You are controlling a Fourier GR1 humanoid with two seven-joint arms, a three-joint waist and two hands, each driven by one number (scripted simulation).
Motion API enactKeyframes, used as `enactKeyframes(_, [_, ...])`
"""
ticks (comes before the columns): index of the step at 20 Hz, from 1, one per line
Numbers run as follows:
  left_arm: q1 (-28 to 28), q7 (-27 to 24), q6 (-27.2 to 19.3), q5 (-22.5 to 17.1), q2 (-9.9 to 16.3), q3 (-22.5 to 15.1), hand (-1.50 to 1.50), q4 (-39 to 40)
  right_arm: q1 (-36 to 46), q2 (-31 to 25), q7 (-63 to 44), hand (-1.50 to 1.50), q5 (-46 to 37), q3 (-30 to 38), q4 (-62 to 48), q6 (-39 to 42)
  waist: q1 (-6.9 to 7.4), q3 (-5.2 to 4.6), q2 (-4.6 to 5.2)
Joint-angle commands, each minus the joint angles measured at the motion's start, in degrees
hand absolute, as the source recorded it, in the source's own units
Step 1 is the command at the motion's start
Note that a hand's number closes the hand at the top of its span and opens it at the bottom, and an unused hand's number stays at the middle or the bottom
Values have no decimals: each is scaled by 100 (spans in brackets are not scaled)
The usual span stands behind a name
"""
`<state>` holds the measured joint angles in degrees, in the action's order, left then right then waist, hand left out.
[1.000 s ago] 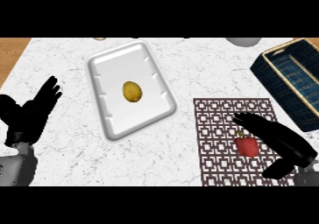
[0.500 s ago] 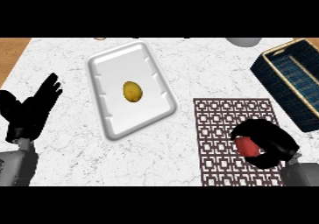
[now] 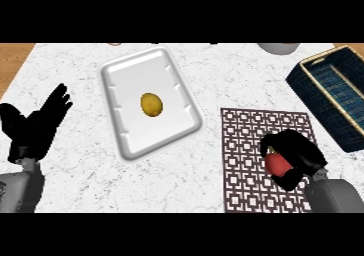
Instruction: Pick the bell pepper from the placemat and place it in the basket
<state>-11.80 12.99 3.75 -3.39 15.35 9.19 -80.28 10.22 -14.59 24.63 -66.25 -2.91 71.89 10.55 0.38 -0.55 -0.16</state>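
At the far left, the robot's black left hand (image 3: 33, 122) rests open with its fingers straight and pointing up, holding nothing and well apart from the work, so it appears to be simply parked out of the way. Next comes a white rectangular tray (image 3: 124, 132) lying tilted on the marble counter (image 3: 74, 165), with a small yellow-brown oval item (image 3: 151, 104) sitting near its middle; neither belongs to the task. To the right lies the dark brown patterned placemat (image 3: 248, 150). Over its right part, the black right hand (image 3: 294, 156) is curled around the red bell pepper (image 3: 276, 164), whose red surface shows between thumb and fingers; whether the pepper is off the mat cannot be told. The grasp looks made so that the pepper can be carried. At upper right stands the dark blue woven basket with a tan rim (image 3: 318, 87), angled and near the placemat, the likely destination.
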Motion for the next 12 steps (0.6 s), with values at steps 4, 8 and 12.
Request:
enactKeyframes(4, [-75, -9, 16, -3, -30, -50, 0, -62, 804, 1419, -3178, 150, 391, 1350, -256, -351, 121, 45, 78])
enactKeyframes(8, [-250, -2, 77, 23, -94, -195, 0, -61, 1676, 1444, -4907, 150, 630, 1499, -562, -811, 495, 61, 145])
enactKeyframes(12, [-385, 32, 111, 74, -143, -314, 0, 25, 2793, 1453, -6067, 150, 1185, 1623, -713, -1878, 695, 73, 155])
